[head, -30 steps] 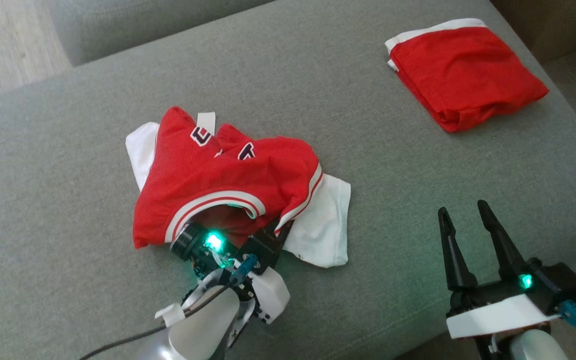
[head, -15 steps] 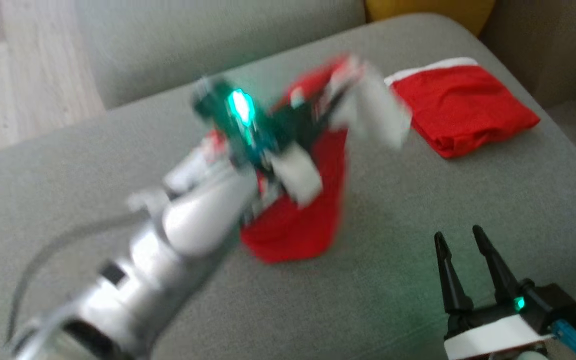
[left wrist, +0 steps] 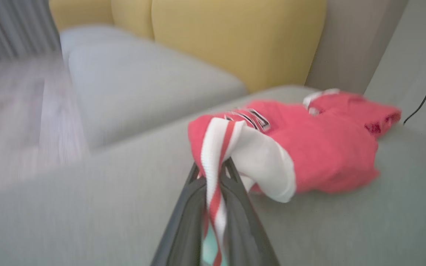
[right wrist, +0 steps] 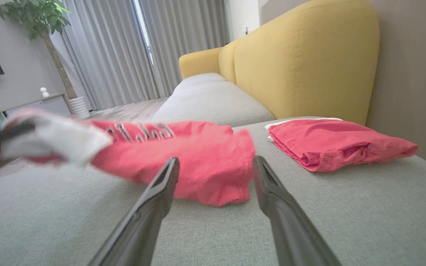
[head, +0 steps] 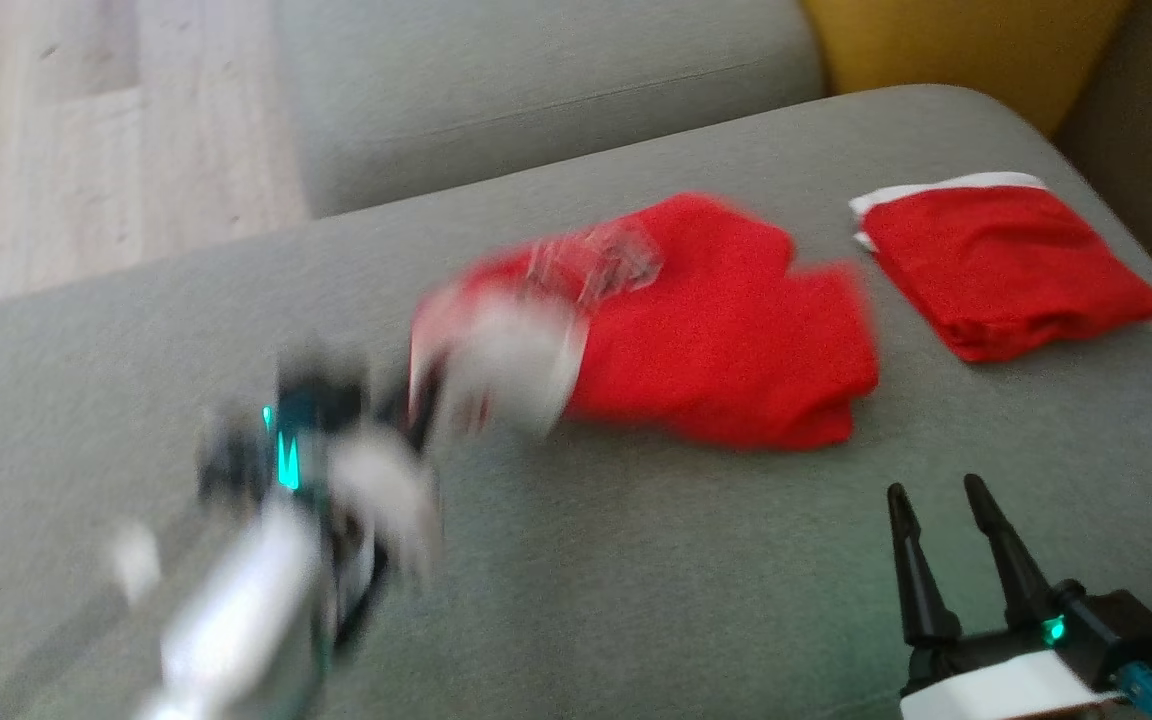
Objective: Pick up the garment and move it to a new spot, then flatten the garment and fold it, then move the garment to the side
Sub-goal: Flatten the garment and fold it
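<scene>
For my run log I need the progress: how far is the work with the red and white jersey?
Done: the grasp, the left gripper clamps the striped trim of the red and white jersey. In hand: laying it on the grey sofa cushion, where most of it lies bunched. Left: flattening, folding, moving aside. The open right gripper is idle.

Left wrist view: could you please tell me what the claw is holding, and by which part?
The left claw is shut on the red jersey, gripping its red-and-white striped trim; the right claw is open and holds nothing.
</scene>
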You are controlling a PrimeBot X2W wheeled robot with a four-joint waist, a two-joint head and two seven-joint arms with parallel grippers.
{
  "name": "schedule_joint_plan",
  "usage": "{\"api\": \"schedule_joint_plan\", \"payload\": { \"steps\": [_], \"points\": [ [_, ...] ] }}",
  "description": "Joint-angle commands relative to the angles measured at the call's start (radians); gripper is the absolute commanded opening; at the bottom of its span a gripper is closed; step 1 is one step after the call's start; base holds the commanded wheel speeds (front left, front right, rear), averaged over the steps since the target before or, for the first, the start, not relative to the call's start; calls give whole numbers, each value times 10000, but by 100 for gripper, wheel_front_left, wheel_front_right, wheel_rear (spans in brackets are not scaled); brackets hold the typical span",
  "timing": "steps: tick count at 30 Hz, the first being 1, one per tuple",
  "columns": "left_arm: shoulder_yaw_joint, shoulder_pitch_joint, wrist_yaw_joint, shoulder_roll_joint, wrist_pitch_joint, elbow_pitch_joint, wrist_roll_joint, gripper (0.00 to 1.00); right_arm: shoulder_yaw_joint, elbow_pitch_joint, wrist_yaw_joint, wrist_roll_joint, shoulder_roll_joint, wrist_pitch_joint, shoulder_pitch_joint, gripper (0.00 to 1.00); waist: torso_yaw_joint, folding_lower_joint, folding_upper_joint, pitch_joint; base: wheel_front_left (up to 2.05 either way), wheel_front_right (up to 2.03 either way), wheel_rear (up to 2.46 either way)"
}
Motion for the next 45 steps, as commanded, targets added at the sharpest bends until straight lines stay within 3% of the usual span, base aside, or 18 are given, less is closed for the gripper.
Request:
{"api": "schedule_joint_plan", "payload": {
  "steps": [1,7,8,9,16,18,25,34,45],
  "points": [
    [336,456,151,328,-31,-483,-264,0,102,-378,-9,-54,-32,-38,-213,100,307,0,0,217,0,0,0],
    [435,2152,721,556,-663,-830,-402,0,63,-369,-9,-82,-143,-38,-282,100,779,0,0,455,0,0,0],
    [424,2307,821,558,-801,-889,-354,22,52,-370,-9,-82,-161,-38,-294,100,868,0,0,492,0,0,0],
    [420,2427,927,530,-958,-953,-302,100,57,-373,-9,-80,-178,-38,-308,100,944,0,0,529,0,0,0],
    [322,2984,2062,217,-2653,-1528,729,100,165,-367,-9,-65,-259,-38,-347,100,1275,0,0,645,0,0,0],
    [104,3185,2185,48,-2835,-1814,1043,100,206,-348,-9,-63,-297,-38,-329,100,1313,0,0,634,0,0,0],
    [-837,3559,1792,-465,-2304,-1525,1103,100,259,-342,-9,-74,-389,-38,-420,100,1392,0,0,757,0,0,0],
    [-240,2116,1922,-1164,-2461,1397,700,100,393,-355,-9,-7,-634,-38,-623,100,1282,0,0,1079,0,0,0],
    [155,220,1109,-1574,-2988,3512,614,99,481,-385,-9,9,-819,-38,-873,100,1124,0,0,1420,0,0,0]
  ]
}}
